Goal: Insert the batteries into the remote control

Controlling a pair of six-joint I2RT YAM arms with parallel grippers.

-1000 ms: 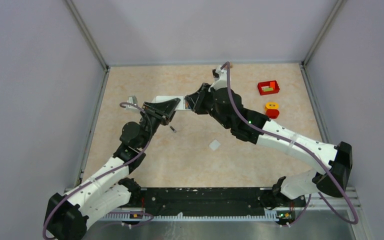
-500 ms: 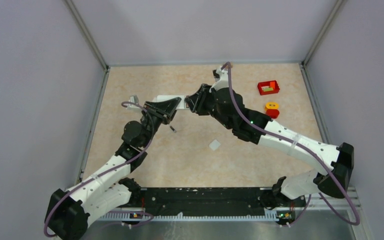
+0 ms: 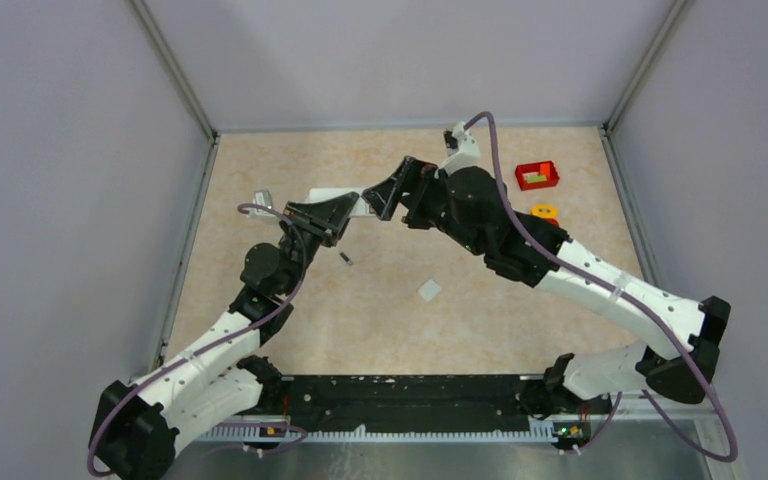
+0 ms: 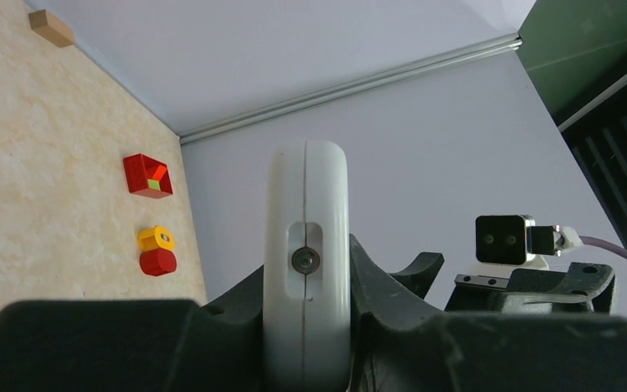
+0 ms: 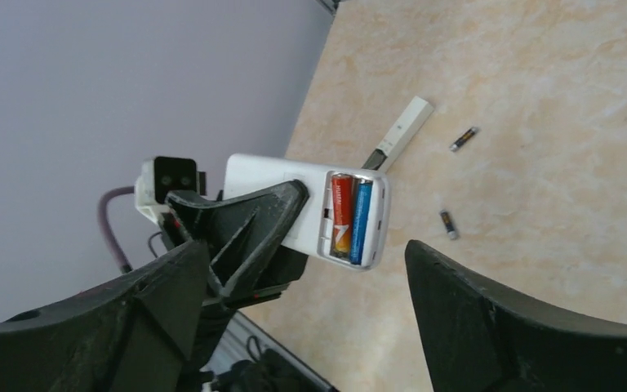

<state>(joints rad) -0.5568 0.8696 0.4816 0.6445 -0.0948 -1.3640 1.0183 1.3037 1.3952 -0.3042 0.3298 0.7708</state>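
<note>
Top external: beige marbled surface (image 3: 410,330), lilac walls (image 3: 380,60). Left gripper (image 3: 345,210) pinches remote control (image 4: 306,204); right gripper (image 3: 375,200) spread wide.

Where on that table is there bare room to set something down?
The near stretch of table, robot-side of the white square, is bare. It's crowded where the left gripper holds the remote control beside the right gripper, and by the red bin.

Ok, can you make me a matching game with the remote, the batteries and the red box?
Things:
1. remote control
2. red and blue batteries
3. loose battery
4. red box

States:
A. lying alone on the table
B. sitting in the remote's open slot
C. clamped in the left gripper
D. has a green bit inside

Pairs: 1-C, 2-B, 3-A, 4-D
</note>
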